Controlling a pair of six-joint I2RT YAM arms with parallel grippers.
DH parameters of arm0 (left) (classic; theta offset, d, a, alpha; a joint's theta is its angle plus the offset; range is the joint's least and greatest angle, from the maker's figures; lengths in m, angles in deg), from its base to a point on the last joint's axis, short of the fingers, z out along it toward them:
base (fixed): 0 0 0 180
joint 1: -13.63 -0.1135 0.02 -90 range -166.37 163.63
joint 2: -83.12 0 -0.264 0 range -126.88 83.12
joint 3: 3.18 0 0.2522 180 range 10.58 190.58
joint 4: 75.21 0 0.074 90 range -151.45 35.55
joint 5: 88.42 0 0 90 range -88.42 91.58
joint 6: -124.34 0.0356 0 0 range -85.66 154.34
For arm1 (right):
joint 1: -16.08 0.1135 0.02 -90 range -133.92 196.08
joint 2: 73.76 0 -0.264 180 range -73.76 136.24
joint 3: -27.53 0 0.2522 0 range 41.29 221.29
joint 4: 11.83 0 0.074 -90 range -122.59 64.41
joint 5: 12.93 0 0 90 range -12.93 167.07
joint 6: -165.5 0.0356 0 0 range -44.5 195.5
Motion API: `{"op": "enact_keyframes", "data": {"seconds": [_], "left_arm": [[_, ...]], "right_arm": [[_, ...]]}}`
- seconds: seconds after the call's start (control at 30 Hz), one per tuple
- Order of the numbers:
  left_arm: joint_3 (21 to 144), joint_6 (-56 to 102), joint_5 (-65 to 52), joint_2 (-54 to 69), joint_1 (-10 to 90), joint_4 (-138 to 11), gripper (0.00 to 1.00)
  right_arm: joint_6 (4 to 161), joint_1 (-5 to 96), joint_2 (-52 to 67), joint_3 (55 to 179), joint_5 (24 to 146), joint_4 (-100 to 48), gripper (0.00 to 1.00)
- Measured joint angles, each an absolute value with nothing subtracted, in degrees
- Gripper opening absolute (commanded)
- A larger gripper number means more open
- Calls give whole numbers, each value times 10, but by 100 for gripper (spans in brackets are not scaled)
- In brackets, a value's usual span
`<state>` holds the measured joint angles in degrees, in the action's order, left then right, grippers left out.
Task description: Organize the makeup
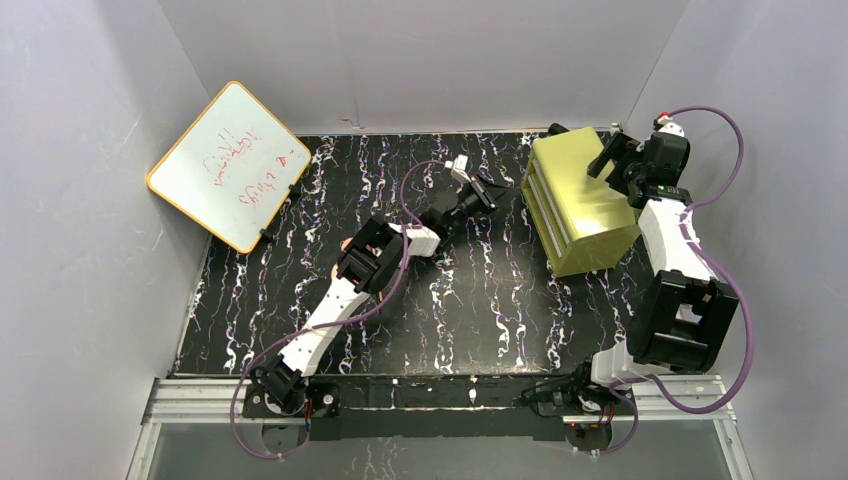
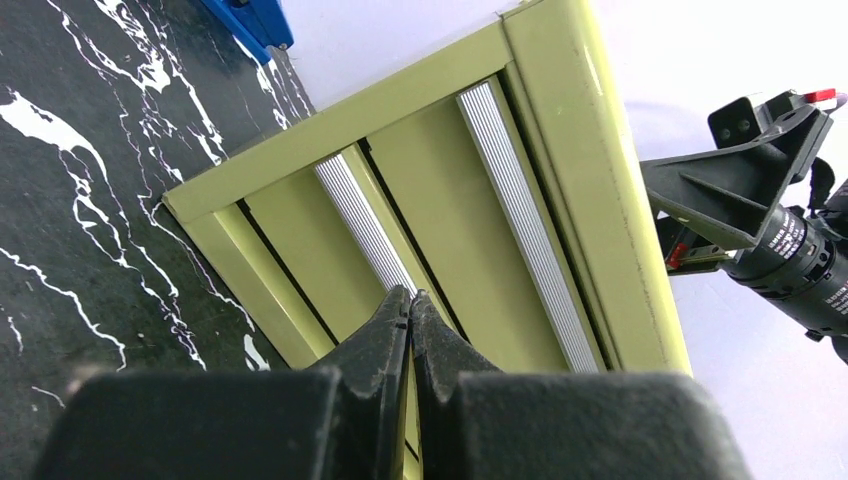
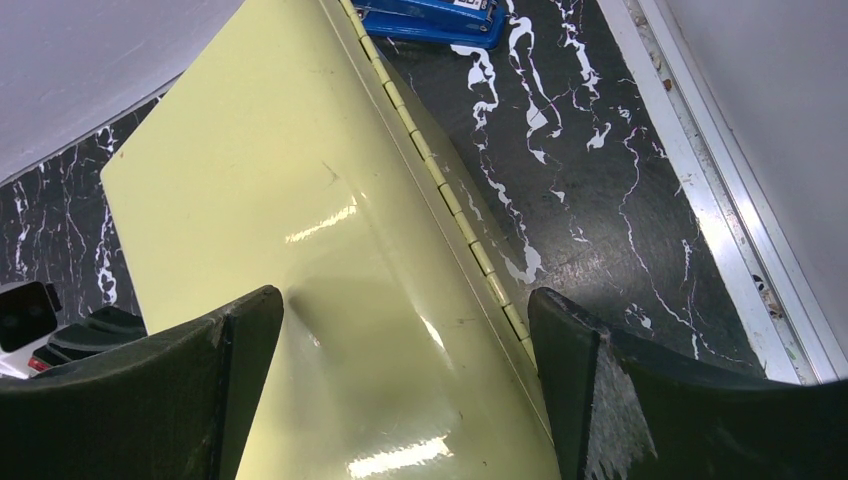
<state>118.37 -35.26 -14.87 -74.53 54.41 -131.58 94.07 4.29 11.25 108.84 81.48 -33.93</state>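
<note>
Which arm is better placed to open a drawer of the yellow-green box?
Left. The left claw points, shut, at the drawer handles; the right claw is spread over the box top.

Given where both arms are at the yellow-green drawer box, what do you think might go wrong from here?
1. The left gripper is shut with its tips at a ribbed handle strip of the drawer box; it may slip off rather than pull a drawer.
2. The right gripper is open over the box top, so the box might slide.
3. Both arms crowd the box and could collide.
</note>
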Motion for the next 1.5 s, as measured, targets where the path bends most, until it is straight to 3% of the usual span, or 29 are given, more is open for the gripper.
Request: {"op": "enact_keyframes", "data": {"seconds": [0.2, 0.53, 0.63, 0.93, 1.37, 1.5], "left_arm": [[1159, -344, -161, -723, 538, -1317, 29], [1159, -342, -187, -697, 535, -1318, 32], [1144, -339, -195, -684, 531, -1318, 38], [1071, -324, -204, -645, 522, -1325, 73], [999, -328, -205, -641, 508, -1366, 76], [970, -332, -204, -633, 496, -1384, 71]], "right_arm": [[942, 41, 124, 1088, 823, -327, 100], [1001, 6, 163, 1088, 935, -257, 100], [1005, 6, 168, 1088, 943, -243, 100], [1008, 28, 174, 1086, 944, -220, 100], [1026, 130, 193, 1081, 954, -177, 100], [1027, 149, 209, 1093, 957, -171, 100]]}}
